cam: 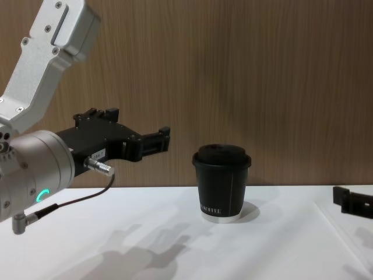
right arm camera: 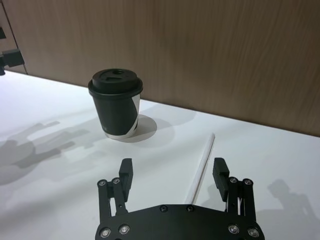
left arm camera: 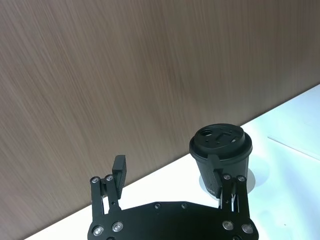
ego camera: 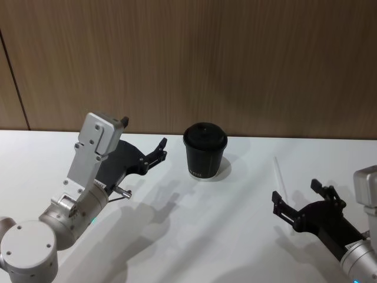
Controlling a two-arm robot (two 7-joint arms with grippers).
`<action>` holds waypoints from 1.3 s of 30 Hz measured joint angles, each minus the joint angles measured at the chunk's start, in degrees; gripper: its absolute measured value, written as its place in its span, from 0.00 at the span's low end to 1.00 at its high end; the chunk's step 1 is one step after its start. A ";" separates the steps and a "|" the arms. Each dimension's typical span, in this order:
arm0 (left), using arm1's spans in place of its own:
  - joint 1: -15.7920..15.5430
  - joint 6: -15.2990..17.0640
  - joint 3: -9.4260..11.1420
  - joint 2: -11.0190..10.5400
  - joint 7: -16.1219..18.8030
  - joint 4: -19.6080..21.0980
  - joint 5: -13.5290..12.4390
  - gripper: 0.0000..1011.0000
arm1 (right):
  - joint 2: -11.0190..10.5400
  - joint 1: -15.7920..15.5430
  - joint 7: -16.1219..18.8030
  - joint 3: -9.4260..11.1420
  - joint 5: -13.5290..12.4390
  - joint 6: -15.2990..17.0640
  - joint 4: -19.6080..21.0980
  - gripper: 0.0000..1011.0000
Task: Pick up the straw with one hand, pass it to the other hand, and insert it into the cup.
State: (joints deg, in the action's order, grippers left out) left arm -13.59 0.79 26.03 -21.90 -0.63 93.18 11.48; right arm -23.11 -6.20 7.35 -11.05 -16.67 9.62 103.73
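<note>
Straw (right arm camera: 202, 167): looks light, crushable; pinch it gently mid-length (it may roll).
Right gripper (right arm camera: 172, 167): spread, empty, your nearest to it.
Left gripper (left arm camera: 170, 170): spread, empty, near cup (ego camera: 204, 151).

The cup (cam: 221, 184) is black with a black lid (cam: 222, 155), small white letters, a thin pale line and a white bottom rim. The straw (ego camera: 279, 175) is white. The left pincer (left arm camera: 170, 175) and the right pincer (right arm camera: 173, 169) are black. The surface (ego camera: 194, 224) is white. The wall (ego camera: 235, 59) is brown wood with fine streaks.
</note>
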 joint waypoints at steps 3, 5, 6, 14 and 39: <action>0.00 0.00 0.00 0.00 0.00 0.00 0.00 0.99 | -0.01 0.34 0.38 -0.08 -0.01 0.62 -0.45 0.99; 0.00 0.00 0.00 0.00 0.00 0.00 0.00 0.99 | 0.02 0.56 0.48 -0.12 -0.01 0.93 -0.71 0.99; 0.00 0.00 0.00 0.00 0.00 0.00 0.00 0.99 | 0.06 0.81 0.53 -0.16 0.01 1.31 -0.94 0.99; 0.00 0.00 0.00 0.00 0.00 0.00 0.00 0.99 | 0.40 1.99 0.55 -0.30 0.50 3.58 -2.04 0.99; 0.00 0.00 0.00 0.00 0.00 0.00 0.00 0.99 | 2.53 4.57 0.33 -0.37 1.00 10.12 -6.33 0.99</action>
State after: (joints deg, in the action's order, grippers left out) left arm -13.59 0.80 26.02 -21.89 -0.63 93.18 11.48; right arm -20.58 -1.63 7.68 -11.42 -15.67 19.74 97.40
